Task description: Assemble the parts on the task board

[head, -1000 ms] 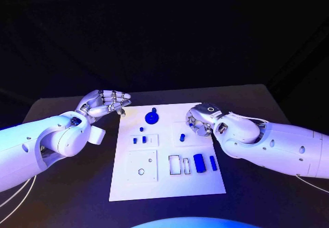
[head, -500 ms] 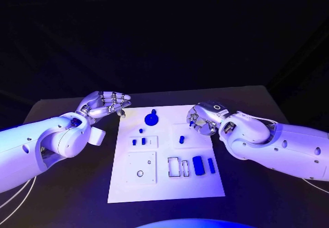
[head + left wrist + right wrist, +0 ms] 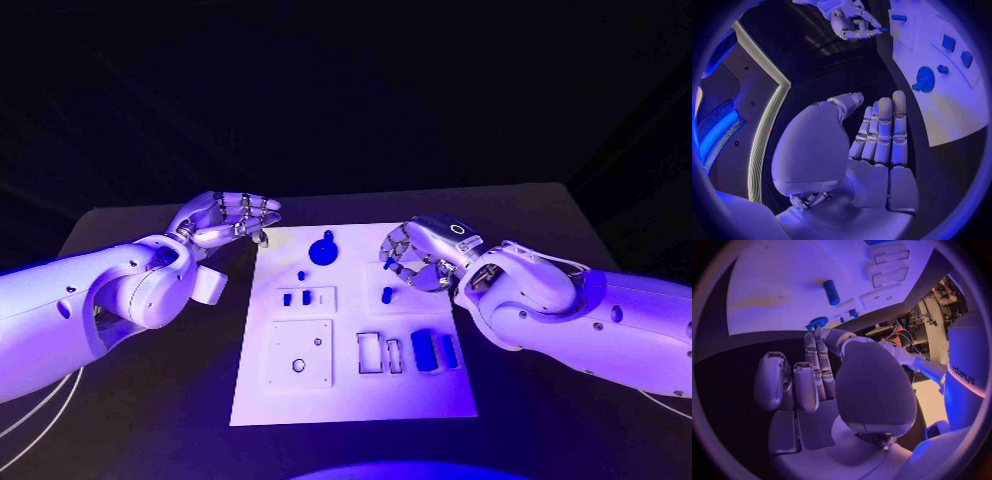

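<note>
Seemingly, a lift is begun: the right hand (image 3: 420, 256), fingers pinching a small peg, is held over the board (image 3: 353, 400); the left hand (image 3: 231, 218) is kept empty beside it.

Blue-violet light is washing over everything; room behind is staying near-black in head view. Task board (image 3: 353, 395) is glowing brightest, w/ mild glare toward its near edge. Arms are picking up soft sheen, casting faint shadows on the table (image 3: 548, 215). Wrist views are bending straight edges hard at the rim, w/ dark vignette. A bright strip light is glaring in left wrist view.
</note>
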Controlling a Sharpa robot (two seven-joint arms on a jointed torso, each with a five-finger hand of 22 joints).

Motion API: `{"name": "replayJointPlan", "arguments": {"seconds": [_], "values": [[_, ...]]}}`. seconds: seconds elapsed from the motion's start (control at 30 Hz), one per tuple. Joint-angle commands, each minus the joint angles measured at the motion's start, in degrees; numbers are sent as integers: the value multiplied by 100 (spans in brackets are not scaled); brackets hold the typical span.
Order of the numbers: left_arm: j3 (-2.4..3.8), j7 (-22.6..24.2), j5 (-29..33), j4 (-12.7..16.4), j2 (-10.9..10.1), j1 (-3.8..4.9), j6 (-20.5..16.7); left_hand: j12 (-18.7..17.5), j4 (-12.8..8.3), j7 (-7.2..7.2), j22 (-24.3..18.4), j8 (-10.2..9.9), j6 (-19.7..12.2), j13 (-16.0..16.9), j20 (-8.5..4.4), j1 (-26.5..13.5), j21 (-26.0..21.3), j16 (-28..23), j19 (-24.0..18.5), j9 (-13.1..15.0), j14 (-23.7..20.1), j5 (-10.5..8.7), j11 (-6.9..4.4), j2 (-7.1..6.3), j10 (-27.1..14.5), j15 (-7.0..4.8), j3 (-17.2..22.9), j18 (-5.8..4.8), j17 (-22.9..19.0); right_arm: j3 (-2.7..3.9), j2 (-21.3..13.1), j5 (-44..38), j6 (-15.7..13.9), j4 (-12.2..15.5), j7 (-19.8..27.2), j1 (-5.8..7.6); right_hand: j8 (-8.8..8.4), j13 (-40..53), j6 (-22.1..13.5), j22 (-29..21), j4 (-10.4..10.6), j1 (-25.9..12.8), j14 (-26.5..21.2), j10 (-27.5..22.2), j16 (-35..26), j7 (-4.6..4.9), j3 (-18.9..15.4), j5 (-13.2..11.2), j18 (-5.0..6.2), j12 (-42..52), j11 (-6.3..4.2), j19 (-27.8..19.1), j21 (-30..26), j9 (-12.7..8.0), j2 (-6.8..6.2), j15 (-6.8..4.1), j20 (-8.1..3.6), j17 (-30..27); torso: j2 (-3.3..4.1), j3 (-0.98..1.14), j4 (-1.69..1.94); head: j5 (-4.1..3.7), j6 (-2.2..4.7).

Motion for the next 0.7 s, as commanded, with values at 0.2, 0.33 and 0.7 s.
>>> {"name": "replayJointPlan", "arguments": {"seconds": [0.2, 0.33, 0.7], "values": [[4, 50, -5, 5, 31, -1, 44, 36, 2, 2, -9, -31, -27, -7, 35, 37, -28, -27, -15, -5, -21, 26, -3, 7, -34, 1, -24, 30, -5, -11, 306, 120, 55, 251, 219, -104, 37, 6, 12, 638, -21, -20, 294, 202, -14, 12, 11, -31, -103, -26, -147, 78, -25, 12, 64, -31, -18, -10, -2, -22, 5, 290, -73], [4, 53, -3, 10, 40, 0, 32, 36, 2, 2, -9, -31, -27, -7, 35, 37, -28, -27, -15, -5, -21, 26, -3, 7, -34, 1, -24, 30, -5, -46, 522, 72, 199, 233, 231, -191, 35, 6, 8, 636, -25, -21, 292, 200, -19, 14, 14, -36, -101, -30, -145, 75, -32, 14, 67, -31, -19, -17, 3, -21, 10, 443, -126], [4, 47, -2, 22, 79, 1, 13, 41, 1, 6, -11, -34, -35, -8, 38, 41, -31, -27, -17, -6, -27, 27, 1, 9, -45, 4, -30, 30, -7, -126, 1086, -106, 750, -63, 114, -475, 29, 5, -13, 608, -41, -35, 284, 187, -39, 26, 26, -55, -87, -51, -136, 51, -109, 23, 82, -22, -23, -46, 6, -19, 11, 709, -246]]}}
